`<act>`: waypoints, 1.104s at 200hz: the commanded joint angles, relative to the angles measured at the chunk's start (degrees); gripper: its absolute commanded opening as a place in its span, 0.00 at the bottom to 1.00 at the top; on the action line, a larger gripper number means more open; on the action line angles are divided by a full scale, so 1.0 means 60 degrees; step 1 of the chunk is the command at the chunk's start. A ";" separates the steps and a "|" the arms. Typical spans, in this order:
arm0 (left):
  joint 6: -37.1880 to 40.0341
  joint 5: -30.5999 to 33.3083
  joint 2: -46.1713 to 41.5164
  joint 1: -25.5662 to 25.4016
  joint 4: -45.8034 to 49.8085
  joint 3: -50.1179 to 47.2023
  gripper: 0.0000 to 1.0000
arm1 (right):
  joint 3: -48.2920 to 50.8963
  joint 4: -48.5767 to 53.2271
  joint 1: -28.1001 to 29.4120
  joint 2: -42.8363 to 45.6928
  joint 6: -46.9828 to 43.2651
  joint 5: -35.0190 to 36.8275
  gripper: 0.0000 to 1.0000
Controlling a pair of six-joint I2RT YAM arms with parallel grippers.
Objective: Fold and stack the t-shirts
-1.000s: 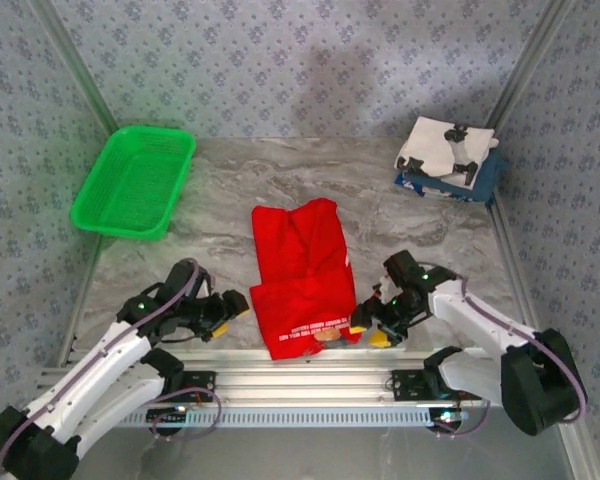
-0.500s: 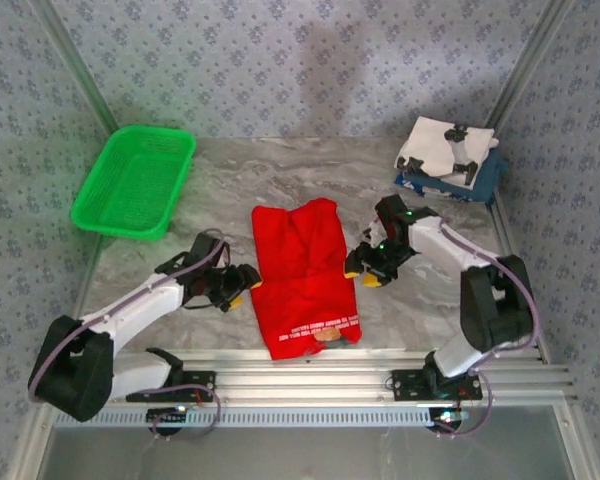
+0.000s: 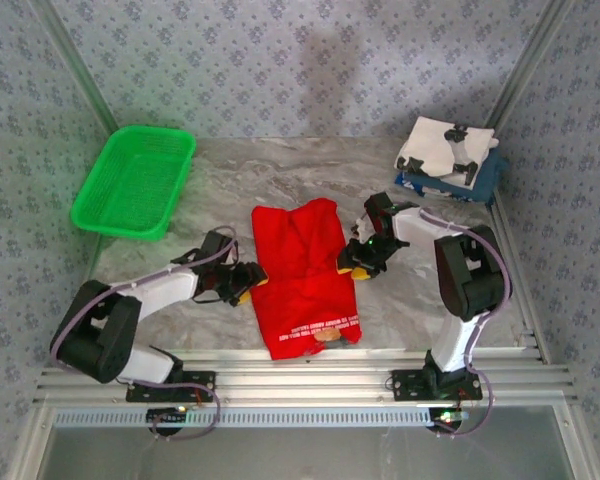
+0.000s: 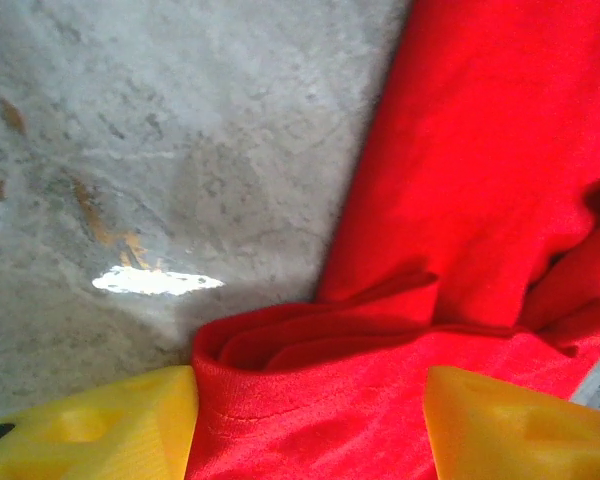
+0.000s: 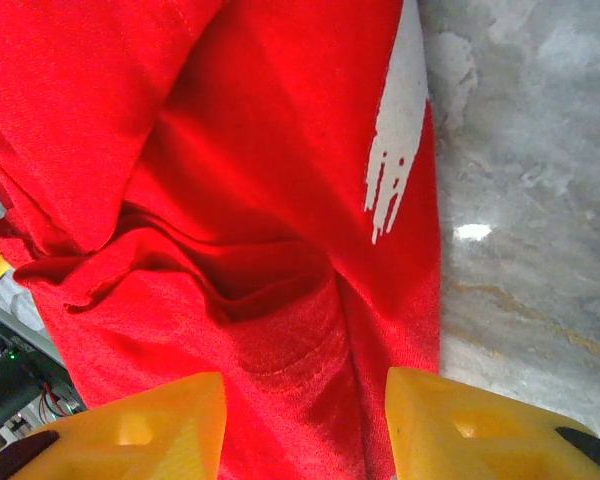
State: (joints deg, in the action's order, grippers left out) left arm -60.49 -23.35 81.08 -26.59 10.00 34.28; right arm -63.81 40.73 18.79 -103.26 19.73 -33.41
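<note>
A bright red t-shirt [image 3: 305,275] lies partly folded in the middle of the table. Its brown print peeks out at the near hem. My left gripper [image 3: 248,283] is at the shirt's left edge. Its yellow fingers [image 4: 90,425] stand open astride a rolled fold of the red t-shirt [image 4: 310,400]. My right gripper [image 3: 355,262] is at the shirt's right edge, open too. Red t-shirt cloth [image 5: 300,330] bunches between its yellow fingers [image 5: 480,430], beside a white print [image 5: 395,150]. A white t-shirt with black marks [image 3: 445,148] lies folded on a navy one [image 3: 485,180] at the back right.
A green mesh basket [image 3: 135,180] stands at the back left. Bare marble table [image 3: 420,290] lies to the right of the red shirt and also behind it. A metal rail [image 3: 310,380] runs along the near edge. Patterned walls close in the back and sides.
Both grippers have moved away from the near edge to the red shirt's sides at mid-length. Their jaws have narrowed around the cloth. The shirt lies as before.
</note>
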 commanded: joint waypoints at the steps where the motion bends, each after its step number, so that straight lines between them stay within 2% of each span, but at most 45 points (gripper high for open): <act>1: 0.0271 -0.0132 0.0323 -0.0116 0.0268 0.0401 0.60 | -0.0291 -0.0108 0.0017 -0.0220 -0.0283 -0.0243 0.47; 57: -0.0098 -0.0205 0.1106 -0.0576 -0.0435 0.0649 0.52 | -0.0280 -0.0248 0.0053 -0.0455 -0.0245 -0.0332 0.42; 88: 0.0029 -0.0333 0.1418 -0.0834 -0.0476 0.1100 0.33 | -0.0293 -0.0482 0.0112 -0.0506 -0.0126 -0.0459 0.38; 133: 0.0259 -0.0639 0.1317 -0.0901 -0.0428 0.1555 0.12 | -0.0246 -0.0607 0.0168 -0.0675 -0.0083 -0.0538 0.32; 153: 0.0459 -0.0566 0.0983 -0.0914 0.0028 0.1625 0.04 | -0.0191 -0.0627 0.0208 -0.0664 -0.0051 -0.0529 0.25; 163: 0.0537 -0.0489 0.0762 -0.0897 0.0278 0.1612 0.01 | -0.0180 -0.0634 0.0208 -0.0561 0.0016 -0.0518 0.17; 186: 0.0531 -0.0473 0.0193 -0.0883 0.0556 0.1443 0.00 | -0.0064 -0.0734 0.0205 -0.0033 0.0236 -0.0536 0.07; 221: 0.0758 -0.0274 -0.0648 -0.0878 0.1445 0.1410 0.00 | 0.0103 -0.0373 0.0179 0.0942 0.0373 -0.0579 0.04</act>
State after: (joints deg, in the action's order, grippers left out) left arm -58.04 -25.69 81.03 -31.66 13.28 42.61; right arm -64.05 36.56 19.79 -103.24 21.12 -35.73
